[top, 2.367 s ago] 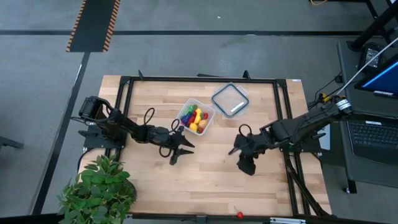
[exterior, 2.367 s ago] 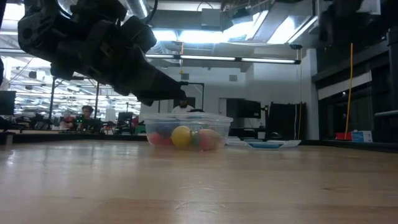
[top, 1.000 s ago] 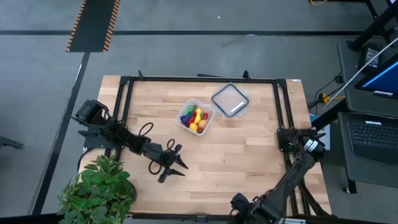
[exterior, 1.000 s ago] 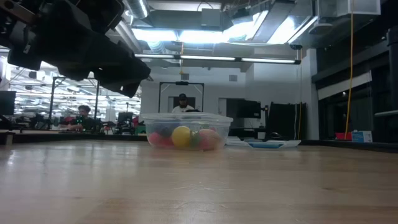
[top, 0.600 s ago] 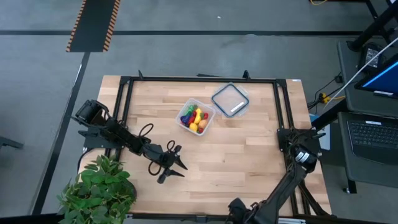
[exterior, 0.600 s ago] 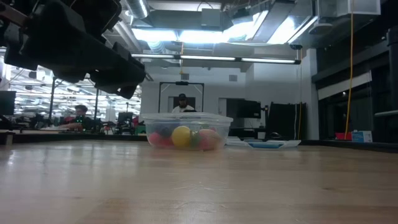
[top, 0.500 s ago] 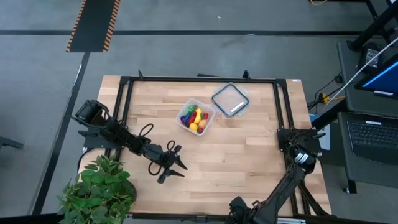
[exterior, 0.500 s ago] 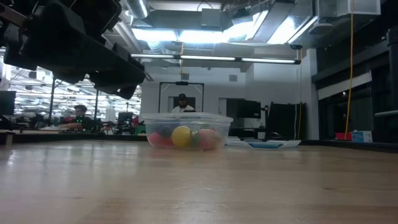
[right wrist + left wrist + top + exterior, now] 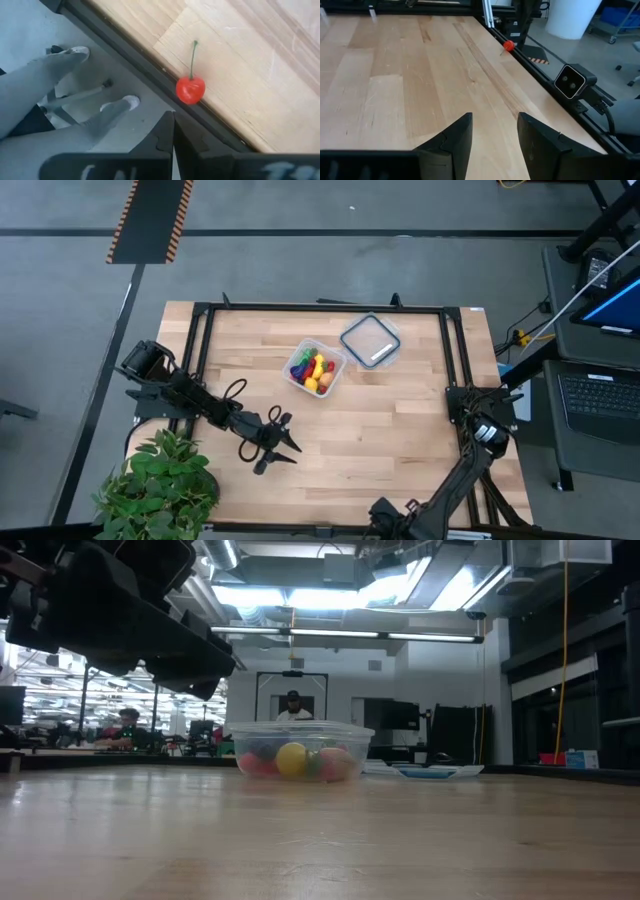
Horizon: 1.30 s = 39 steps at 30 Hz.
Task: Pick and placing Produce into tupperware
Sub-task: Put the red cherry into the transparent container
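Seen from above: a wooden table (image 9: 400, 430) with a black frame. Left arm stretched low from the table's left edge toward the middle, left gripper (image 9: 278, 446) hovering over bare wood, fingers (image 9: 455, 140) partly apart and holding nothing. Right arm folded down along the right side, reaching to the table's near edge, right gripper (image 9: 385, 518) at that edge, fingers (image 9: 162, 137) pressed together and empty. Just beyond those fingers, a red cherry (image 9: 190, 88) with a green stem on the table's very edge (a person's legs on the floor past it). Tupperware (image 9: 316, 367) near the table's centre, well apart from both grippers, holding colourful Produce (image 9: 313, 370). Clear lid (image 9: 370, 340) just beside it.
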Motion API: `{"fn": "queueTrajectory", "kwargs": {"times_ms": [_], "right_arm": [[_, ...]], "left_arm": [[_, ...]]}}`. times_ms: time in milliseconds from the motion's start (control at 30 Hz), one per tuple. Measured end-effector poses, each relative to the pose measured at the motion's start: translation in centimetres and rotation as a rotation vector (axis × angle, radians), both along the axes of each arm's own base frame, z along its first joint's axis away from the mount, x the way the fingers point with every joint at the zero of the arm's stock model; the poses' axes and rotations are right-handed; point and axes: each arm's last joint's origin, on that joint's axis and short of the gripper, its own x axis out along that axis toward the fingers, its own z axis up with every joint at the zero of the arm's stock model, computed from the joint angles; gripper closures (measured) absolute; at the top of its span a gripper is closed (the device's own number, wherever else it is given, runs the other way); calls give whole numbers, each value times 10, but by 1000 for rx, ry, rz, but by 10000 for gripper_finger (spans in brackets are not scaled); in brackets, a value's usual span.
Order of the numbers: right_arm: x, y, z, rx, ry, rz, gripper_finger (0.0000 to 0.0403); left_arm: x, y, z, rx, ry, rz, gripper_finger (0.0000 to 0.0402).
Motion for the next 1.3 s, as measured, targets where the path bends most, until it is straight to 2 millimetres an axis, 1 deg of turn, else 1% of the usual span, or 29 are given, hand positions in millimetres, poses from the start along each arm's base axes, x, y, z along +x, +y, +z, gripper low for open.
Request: {"fn": "queueTrajectory", "kwargs": {"times_ms": [233,333,467,733,900,967,1067,1200,1300], "right_arm": [[2,-2,0,0,5,-38,393],[3,-2,0,2,4,-44,380],[4,0,1,25,-12,-48,331],[6,0,1,38,-17,-69,201],[6,0,1,40,-15,-87,149],[6,0,1,40,-14,-89,138],[5,0,1,32,-8,-91,131],[5,-1,-1,22,-2,-95,133],[4,-1,-9,10,6,-96,137]], "left_arm": [[0,0,0,37,-16,-13,253],[0,0,0,37,-16,-13,253],[0,0,0,37,-16,-13,253],[0,0,-1,39,-10,-13,253],[0,0,-1,40,-10,-13,253],[0,0,-1,40,-10,-13,253],[0,0,-1,39,-10,-13,253],[0,0,-1,39,-10,-13,253],[0,0,-1,41,-6,-13,253]]}}
